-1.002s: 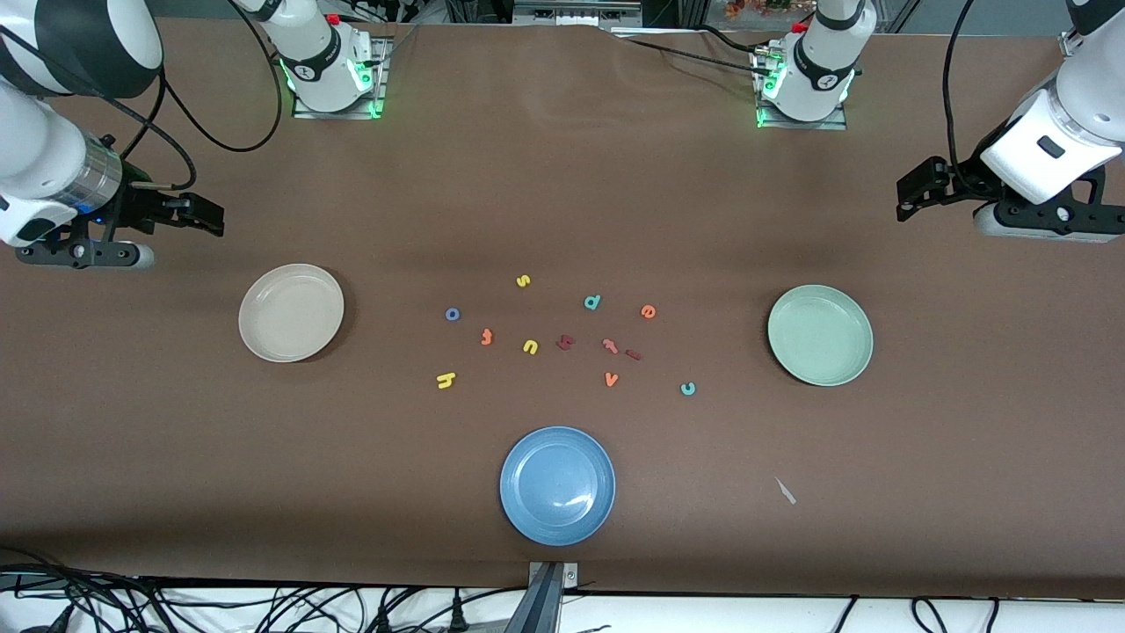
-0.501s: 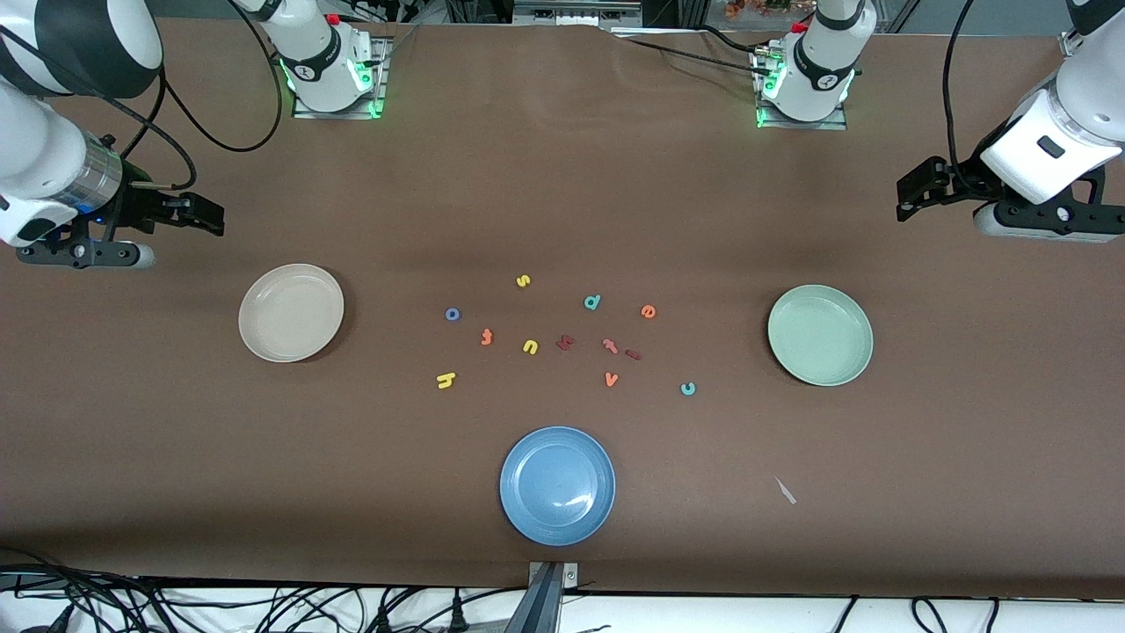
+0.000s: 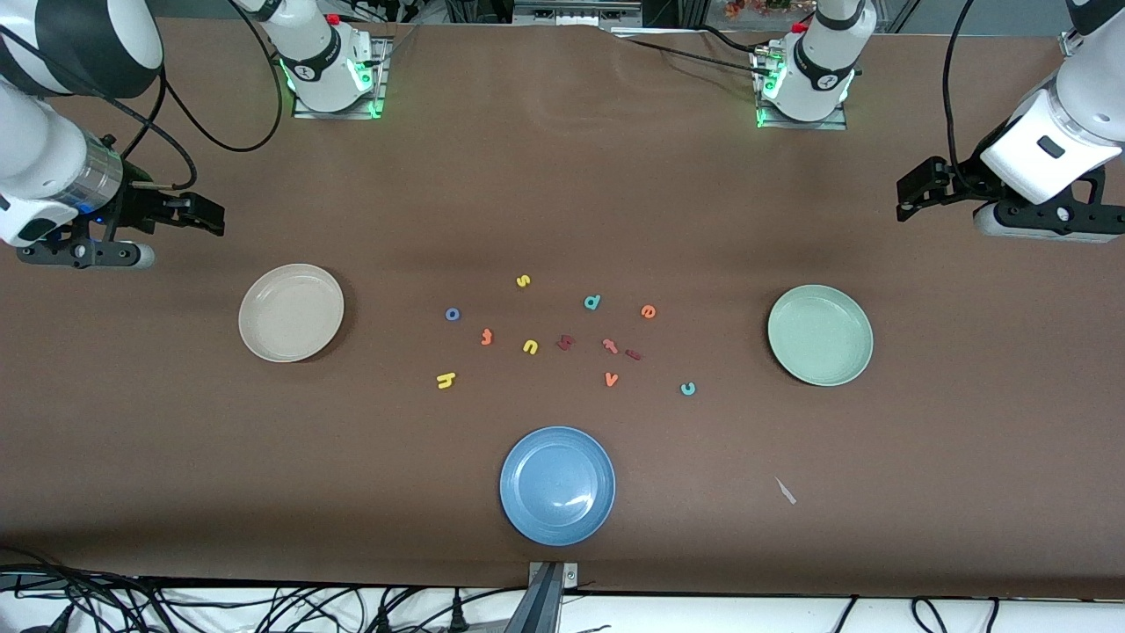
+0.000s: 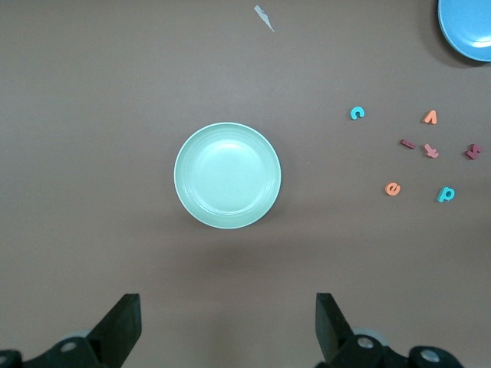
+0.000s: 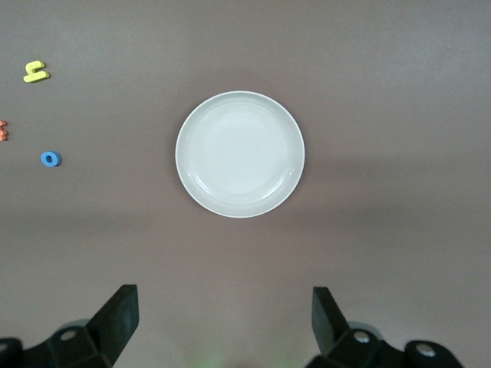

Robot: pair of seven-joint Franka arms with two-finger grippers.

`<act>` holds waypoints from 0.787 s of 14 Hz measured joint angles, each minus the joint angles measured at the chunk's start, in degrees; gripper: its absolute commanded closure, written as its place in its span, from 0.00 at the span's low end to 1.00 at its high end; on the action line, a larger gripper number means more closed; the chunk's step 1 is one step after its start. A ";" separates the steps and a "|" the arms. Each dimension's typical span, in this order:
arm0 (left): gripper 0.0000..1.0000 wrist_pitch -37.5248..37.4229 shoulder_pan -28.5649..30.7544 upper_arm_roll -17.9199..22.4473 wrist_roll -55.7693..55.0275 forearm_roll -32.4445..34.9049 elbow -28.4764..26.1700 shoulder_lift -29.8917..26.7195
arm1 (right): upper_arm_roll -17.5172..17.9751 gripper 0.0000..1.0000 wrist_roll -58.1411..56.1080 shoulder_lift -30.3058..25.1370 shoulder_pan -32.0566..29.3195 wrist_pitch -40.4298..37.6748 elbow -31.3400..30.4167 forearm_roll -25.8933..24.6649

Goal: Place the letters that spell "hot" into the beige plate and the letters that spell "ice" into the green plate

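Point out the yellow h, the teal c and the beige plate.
yellow h (image 3: 446, 380), front view, middle of the letter.
teal c (image 3: 688, 389), front view, on its curve.
beige plate (image 3: 264, 353), front view, rim nearest the camera.

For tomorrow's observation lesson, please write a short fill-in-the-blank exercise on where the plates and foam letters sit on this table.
1. The beige plate holds ____ letters.
2. The plate nearest the front camera is ____.
3. The teal "c" lies on the table between the blue plate and the ____ plate.

Missing words: no; blue; green
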 measured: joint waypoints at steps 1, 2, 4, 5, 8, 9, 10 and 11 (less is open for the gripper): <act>0.00 0.00 0.00 0.00 0.00 0.00 0.00 0.00 | -0.03 0.00 0.00 0.00 -0.07 0.00 0.00 0.28; 0.00 0.00 0.00 0.00 0.00 0.00 0.00 0.00 | -0.04 0.00 0.00 0.00 -0.19 0.00 0.00 0.41; 0.00 0.00 -0.01 0.00 0.00 0.00 0.00 0.00 | -0.04 0.00 -0.01 0.01 -0.31 -0.02 0.00 0.56; 0.00 0.00 -0.04 0.00 0.00 0.00 0.00 0.00 | 0.00 0.00 -0.01 0.04 -0.28 -0.06 0.00 0.60; 0.00 0.00 -0.16 -0.08 0.00 0.00 0.00 0.00 | 0.22 0.00 0.00 0.33 -0.17 -0.21 0.00 0.69; 0.00 0.00 -0.23 -0.16 0.00 0.00 0.00 0.01 | 0.30 0.00 0.02 0.50 -0.10 -0.21 0.00 0.73; 0.00 0.00 -0.33 -0.31 0.04 0.00 0.00 0.08 | 0.41 0.00 0.05 0.78 0.09 -0.17 0.00 0.84; 0.00 -0.03 -0.48 -0.45 0.05 0.00 0.00 0.28 | 0.50 0.00 0.18 1.18 0.49 -0.02 0.00 0.97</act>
